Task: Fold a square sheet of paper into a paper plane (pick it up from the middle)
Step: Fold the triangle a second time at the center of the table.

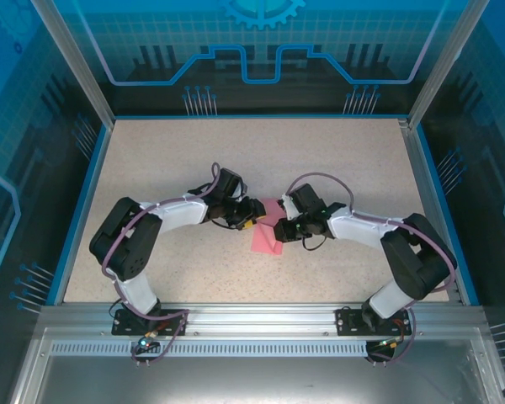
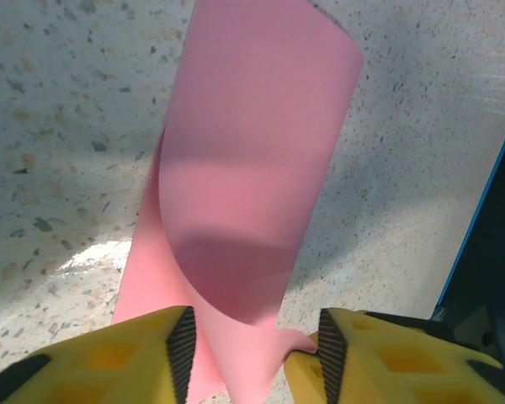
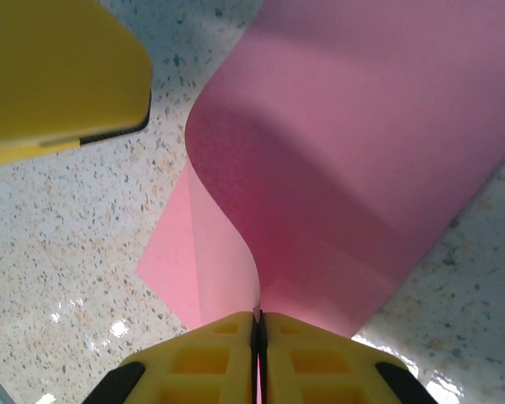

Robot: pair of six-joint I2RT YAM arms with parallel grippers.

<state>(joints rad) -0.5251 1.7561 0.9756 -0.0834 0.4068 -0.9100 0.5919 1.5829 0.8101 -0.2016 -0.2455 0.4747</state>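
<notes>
The square sheet of paper [image 1: 264, 239] is in the middle of the top view, partly on the tabletop [image 1: 177, 160], with its upper part raised and curled. The right gripper [image 3: 257, 332], at the bottom of its wrist view, is closed on one paper edge. The left gripper [image 2: 252, 353] has its jaws apart around the curled paper, not pinching. The sheet seems light, thin and floppy; a gentle hold near the edge should suit it.
</notes>
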